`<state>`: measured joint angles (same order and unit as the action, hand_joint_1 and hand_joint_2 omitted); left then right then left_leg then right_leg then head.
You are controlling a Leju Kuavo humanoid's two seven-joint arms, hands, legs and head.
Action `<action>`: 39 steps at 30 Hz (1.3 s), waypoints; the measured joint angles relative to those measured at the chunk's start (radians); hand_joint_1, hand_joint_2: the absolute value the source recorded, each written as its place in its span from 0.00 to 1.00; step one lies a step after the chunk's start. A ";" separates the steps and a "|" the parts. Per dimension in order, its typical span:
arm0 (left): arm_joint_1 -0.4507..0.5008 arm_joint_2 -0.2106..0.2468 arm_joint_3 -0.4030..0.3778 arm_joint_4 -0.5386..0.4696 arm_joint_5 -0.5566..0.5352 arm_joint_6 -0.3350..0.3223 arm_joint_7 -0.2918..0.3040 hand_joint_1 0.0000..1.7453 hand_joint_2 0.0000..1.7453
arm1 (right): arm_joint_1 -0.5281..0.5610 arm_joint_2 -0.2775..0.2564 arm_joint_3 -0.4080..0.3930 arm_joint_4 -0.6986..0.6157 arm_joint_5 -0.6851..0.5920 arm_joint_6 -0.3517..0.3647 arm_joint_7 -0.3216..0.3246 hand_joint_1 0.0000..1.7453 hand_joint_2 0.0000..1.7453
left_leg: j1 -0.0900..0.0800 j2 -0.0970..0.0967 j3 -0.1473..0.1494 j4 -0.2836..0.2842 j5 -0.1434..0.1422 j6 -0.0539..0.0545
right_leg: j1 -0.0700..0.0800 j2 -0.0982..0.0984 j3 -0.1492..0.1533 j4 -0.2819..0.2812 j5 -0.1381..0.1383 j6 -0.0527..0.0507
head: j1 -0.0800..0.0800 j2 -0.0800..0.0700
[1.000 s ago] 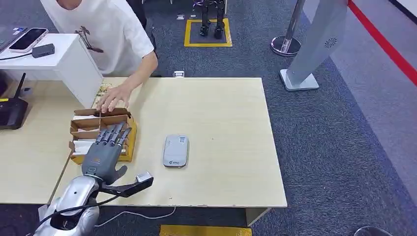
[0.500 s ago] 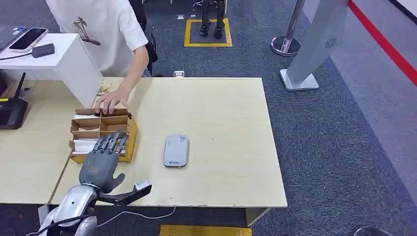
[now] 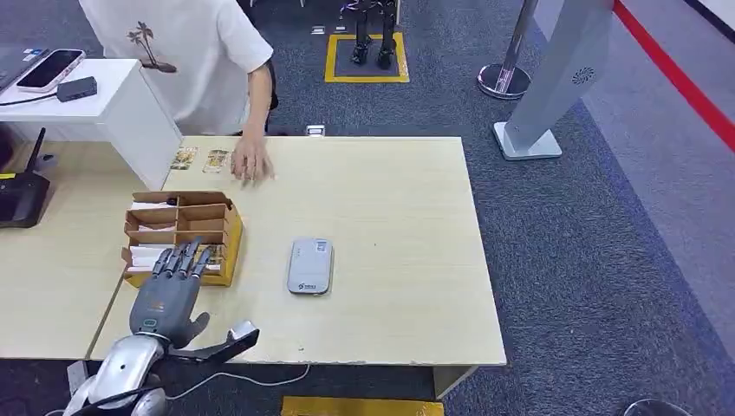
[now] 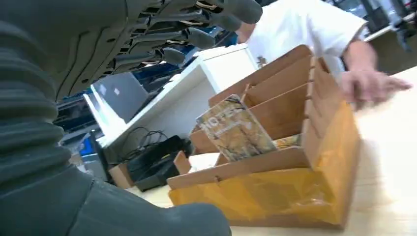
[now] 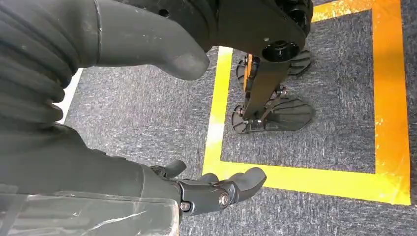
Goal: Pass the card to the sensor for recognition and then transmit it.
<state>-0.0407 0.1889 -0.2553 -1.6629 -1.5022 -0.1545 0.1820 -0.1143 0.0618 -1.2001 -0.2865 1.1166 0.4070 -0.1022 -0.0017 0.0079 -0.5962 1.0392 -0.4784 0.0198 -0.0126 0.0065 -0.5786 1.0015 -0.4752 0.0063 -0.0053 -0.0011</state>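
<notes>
Just ahead of my left hand, whose spread fingers hold nothing, the card leans upright in the near compartment of the cardboard box, long axis rising; my right hand hangs beside the floor, its grip indeterminate.

Cardboard divider box: one, on the table, just left of the sensor.
Sensor: one grey flat unit.
Loose cards: two, on the table beyond the box, near the person's hand.
Cards standing in the box: one plainly seen in the left wrist view; others in the compartments cannot be counted.
Phone: one, on the white stand left of the box.
Router: one, black, left of the box.
Person: one, beyond the box.
</notes>
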 joint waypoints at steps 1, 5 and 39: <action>0.000 -0.003 0.007 0.000 -0.007 -0.001 0.003 0.00 1.00 | 0.000 0.000 0.000 0.000 0.000 0.000 0.000 0.00 1.00 | 0.000 0.000 0.000 0.000 0.000 0.000 | 0.000 0.000 0.000 0.000 0.000 0.000 | 0.000 0.000; 0.006 -0.018 0.032 0.000 -0.024 -0.002 0.016 0.00 1.00 | 0.000 0.000 0.000 0.000 0.000 0.000 0.000 0.00 1.00 | 0.000 0.000 0.000 0.000 0.000 0.000 | 0.000 0.000 0.000 0.000 0.000 0.000 | 0.000 0.000; -0.196 -0.073 0.179 0.184 -0.031 -0.014 -0.062 0.00 1.00 | -0.022 0.000 0.016 0.000 0.054 0.000 0.018 0.00 1.00 | 0.000 0.000 0.000 0.000 0.000 0.000 | 0.000 0.000 0.000 0.000 0.000 0.000 | 0.000 0.000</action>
<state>-0.2369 0.1163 -0.0759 -1.4786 -1.5335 -0.1690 0.1202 -0.1359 0.0618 -1.1841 -0.2865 1.1704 0.4070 -0.0847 -0.0017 0.0077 -0.5960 1.0395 -0.4783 0.0199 -0.0126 0.0065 -0.5786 1.0015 -0.4749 0.0062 -0.0053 -0.0011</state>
